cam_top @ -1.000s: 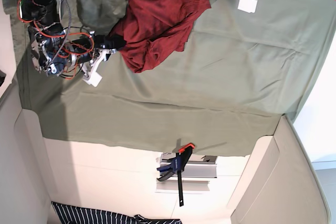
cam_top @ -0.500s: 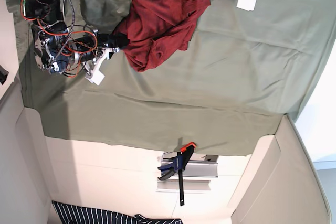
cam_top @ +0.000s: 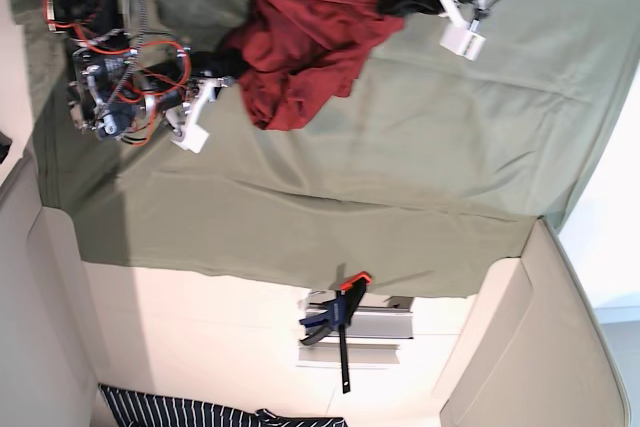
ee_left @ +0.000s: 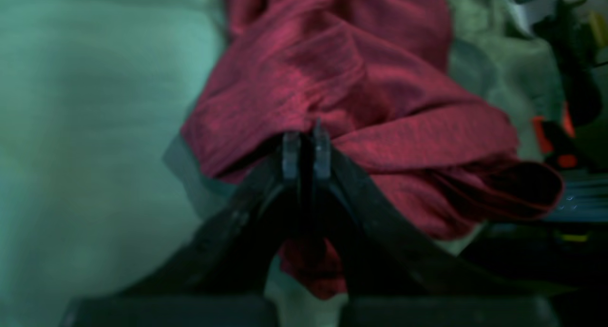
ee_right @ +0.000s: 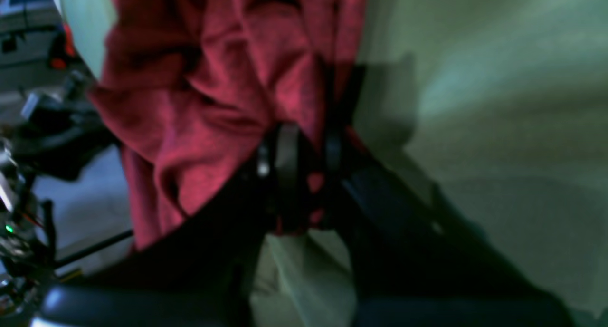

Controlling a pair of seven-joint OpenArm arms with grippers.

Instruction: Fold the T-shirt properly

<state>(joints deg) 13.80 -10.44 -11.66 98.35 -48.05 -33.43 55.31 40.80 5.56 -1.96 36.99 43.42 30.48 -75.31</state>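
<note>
- The crumpled dark-red fabric T-shirt (cam_top: 305,22) lies bunched in a heap on the olive-green cloth covering the tabletop (cam_top: 430,167), at the top edge of the base view, between the two arms.
- The left fingers (ee_left: 290,153) are pressed close together at one edge of the T-shirt, with a thin ridge of red fabric pinched between their tips.
- In the left wrist view, the garment piles up in thick folds beyond those fingers, and a hemmed opening gapes to the right.
- The right fingers (ee_right: 285,160) are clamped on the opposite edge of the T-shirt, with red fabric visible in the narrow gap between them.
- In the right wrist view, the fabric runs away from that grip in long creases.
- In the base view, a lobe of the T-shirt reaches down the cloth toward the middle of the tabletop.
- A blue-and-orange bar clamp (cam_top: 340,317) sits on the pale surface below the cloth, well apart from the T-shirt.
- A dark striped cloth (cam_top: 190,413) lies at the bottom edge.
</note>
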